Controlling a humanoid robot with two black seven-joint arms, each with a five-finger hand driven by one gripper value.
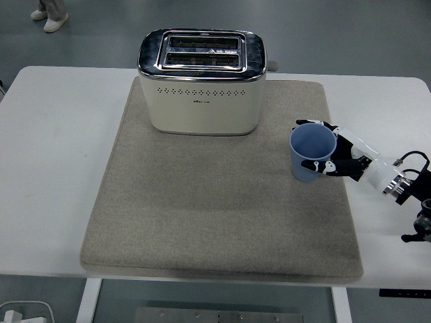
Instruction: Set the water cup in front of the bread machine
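Note:
A light blue water cup (312, 154) stands upright near the right edge of the grey mat (215, 202). My right hand (331, 146) comes in from the right and wraps the cup's right side, thumb at the front and fingers behind it. The cream bread machine (202, 82), with a chrome top and two slots, sits at the back of the mat, well to the cup's left and further away. The left arm does not show.
The mat covers most of the white table (54, 168). A person's shoes (49, 17) show on the floor at the top left. A power strip (23, 313) lies on the floor at the bottom left.

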